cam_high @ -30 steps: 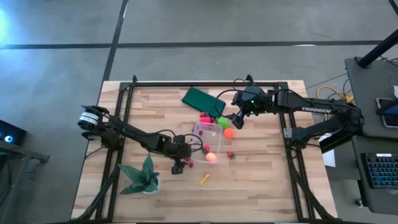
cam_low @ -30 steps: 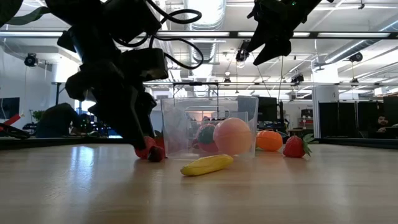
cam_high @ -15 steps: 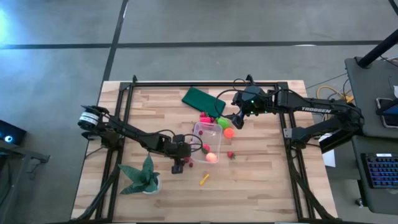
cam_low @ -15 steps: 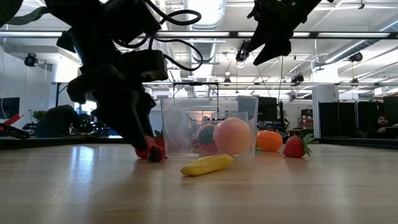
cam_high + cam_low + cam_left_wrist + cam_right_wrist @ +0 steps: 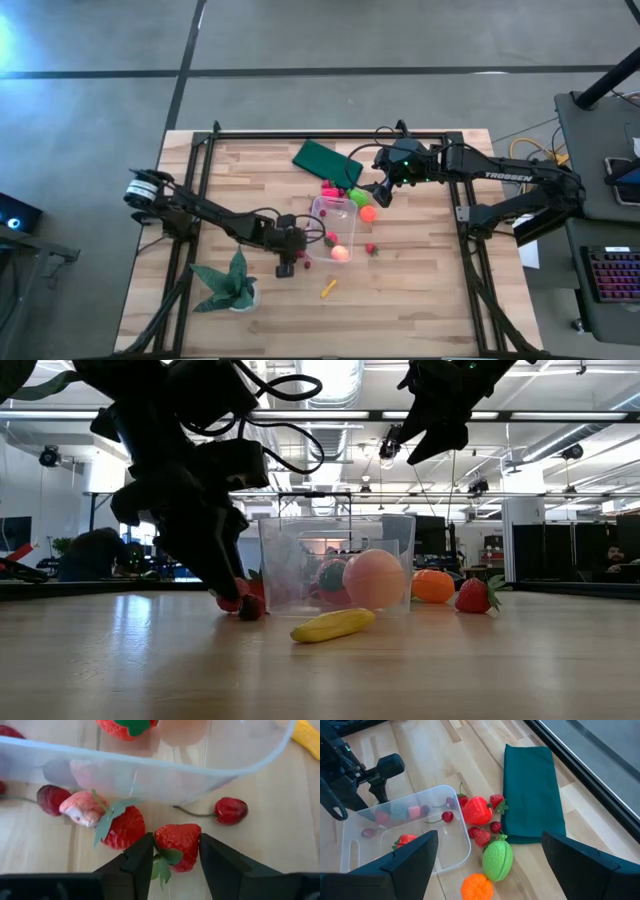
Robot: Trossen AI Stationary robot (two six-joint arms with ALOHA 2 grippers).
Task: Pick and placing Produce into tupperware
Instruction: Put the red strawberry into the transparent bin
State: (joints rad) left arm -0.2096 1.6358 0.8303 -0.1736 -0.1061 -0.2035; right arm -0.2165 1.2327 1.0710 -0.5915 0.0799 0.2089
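Since a second ago our left gripper (image 5: 175,851) has barely shifted; its fingers clasp a strawberry (image 5: 176,844) on the table (image 5: 420,290), just beside the tupperware (image 5: 333,230). Further right, our right gripper (image 5: 379,193) hangs above the orange (image 5: 368,213), fingers spread wide, holding nothing.

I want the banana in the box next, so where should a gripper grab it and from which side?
Grip the banana across its narrow middle, coming straight down from above. It lies flat on the table, long and thin, with open wood on both sides, away from the tupperware.
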